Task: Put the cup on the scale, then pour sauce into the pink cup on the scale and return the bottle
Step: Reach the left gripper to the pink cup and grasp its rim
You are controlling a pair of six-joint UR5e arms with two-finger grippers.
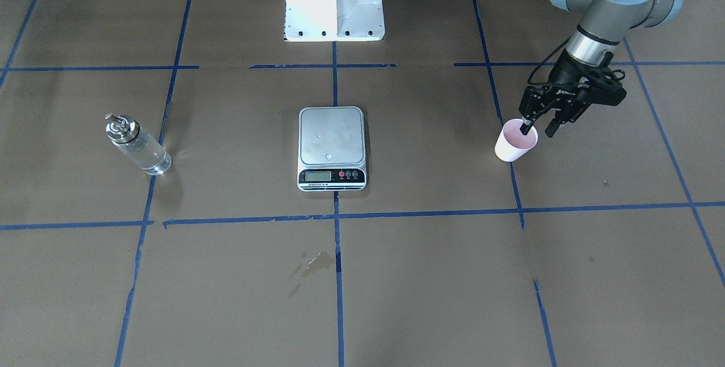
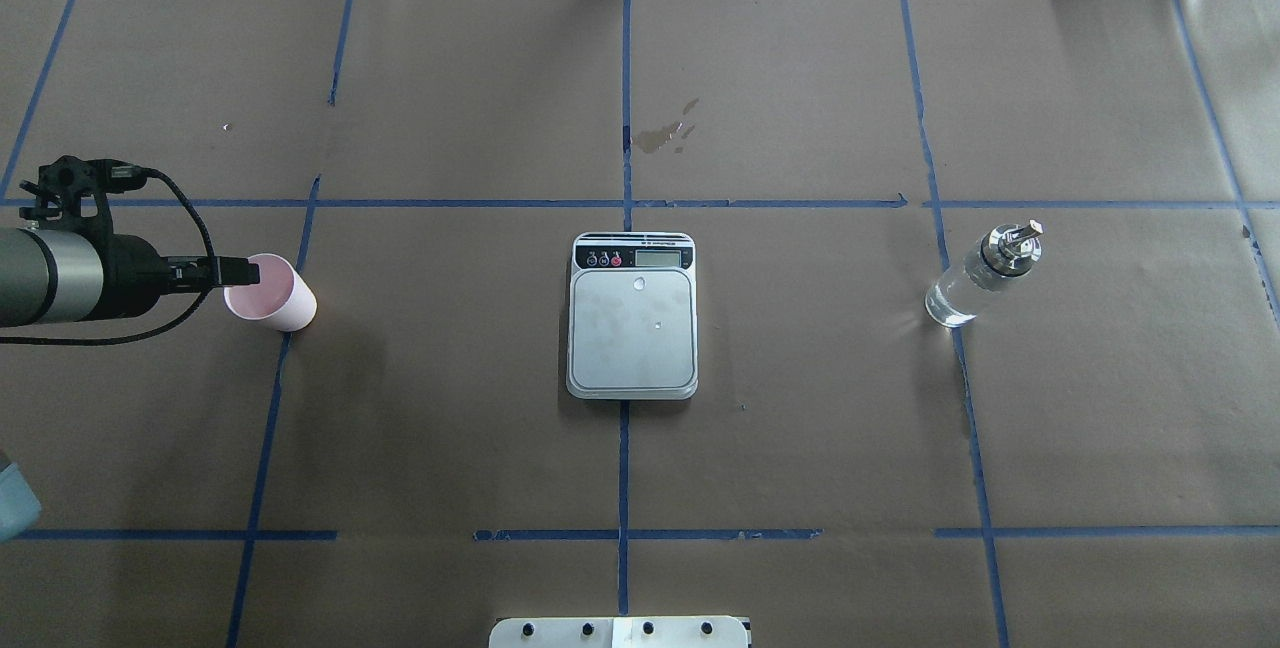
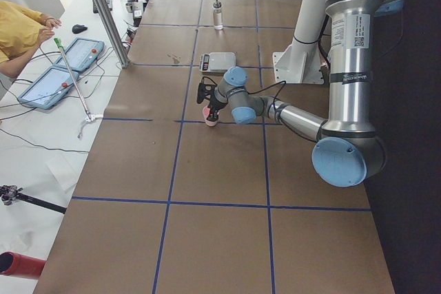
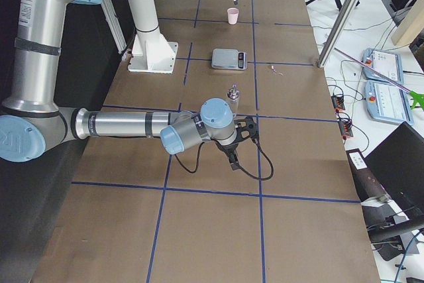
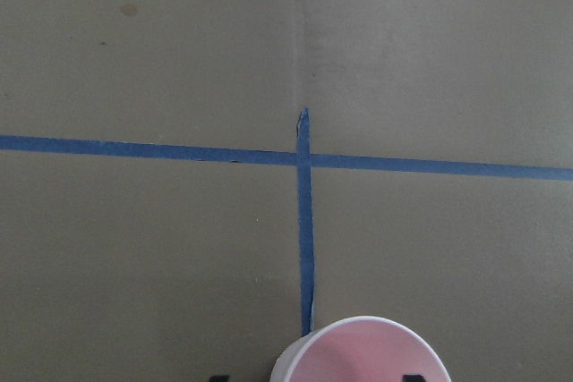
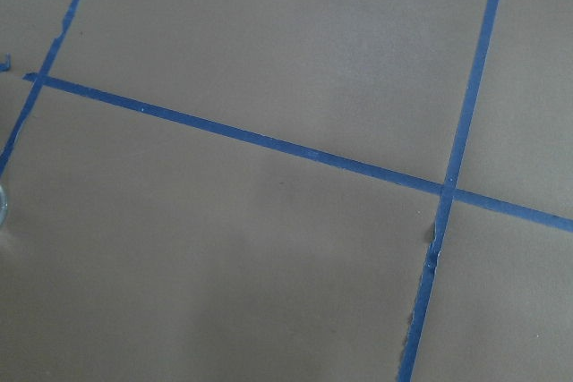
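A stain (image 1: 311, 264) marks the brown paper of the desk (image 1: 430, 299) in the lower middle of the front-facing view. Higher up, at mid-frame, three things stand in a row, well apart from one another. The bottle (image 1: 137, 145) is at the left with clear sauce (image 1: 150, 158) in it. The scale (image 1: 332, 146) is at the centre, its display strip toward the bottom of the frame. The cup (image 1: 514, 145) is at the right, standing on the desk on a blue tape line (image 1: 514, 186).

The left end effector (image 1: 538, 127) reaches the cup from the upper right with its jaws wide. One finger (image 1: 527, 127) dips into the pink mouth and the other hangs outside the rim, so the cup's wall lies in the gap between them.

The white robot base (image 1: 334, 4) sits at the top centre.

The right end effector (image 4: 233, 157) shows in the exterior right view, at lower middle, high over the desk near the bottle, and its tip shows at the top edge of the left view. I cannot tell whether it is wide or narrow.
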